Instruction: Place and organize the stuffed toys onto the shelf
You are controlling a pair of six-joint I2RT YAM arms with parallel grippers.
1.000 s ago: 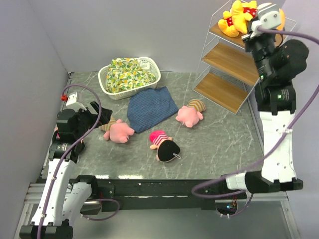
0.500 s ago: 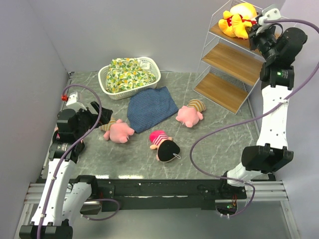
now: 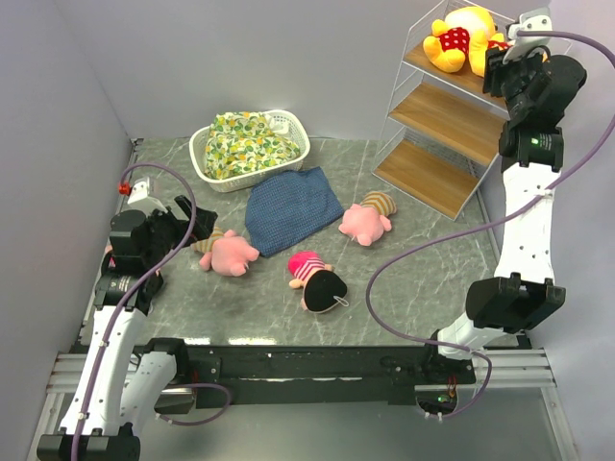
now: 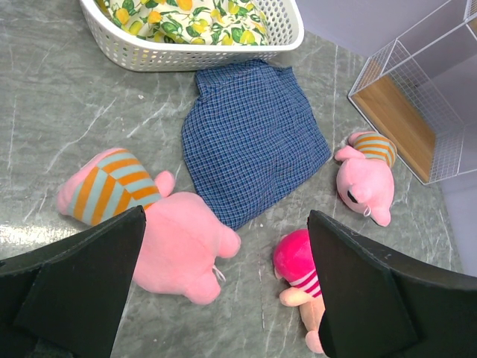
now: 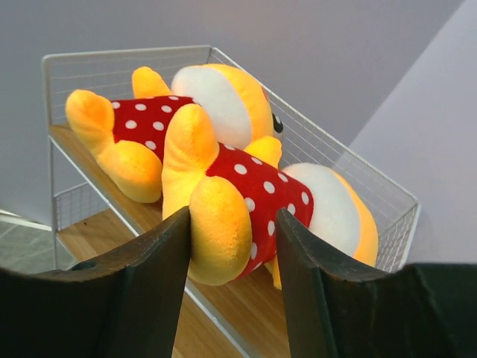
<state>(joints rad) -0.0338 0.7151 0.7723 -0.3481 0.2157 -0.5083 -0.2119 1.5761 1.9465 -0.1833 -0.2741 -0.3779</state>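
Note:
The shelf stands at the far right. On its top board two yellow bears in red dotted tops lie side by side. My right gripper is open at the near bear's foot: the left finger touches it and the right finger stands apart. On the table lie two pink piglets and a pink-hatted doll. My left gripper hangs open above the left piglet, holding nothing.
A white basket with a floral cloth bundle sits at the back left. A blue folded cloth lies between the piglets. The shelf's two lower boards are bare. Grey walls close in on the left and back.
My right gripper has opened and let go of the yellow bear, which now lies on the top board beside the other one. The right arm shifted back to the right. The left arm stayed still.

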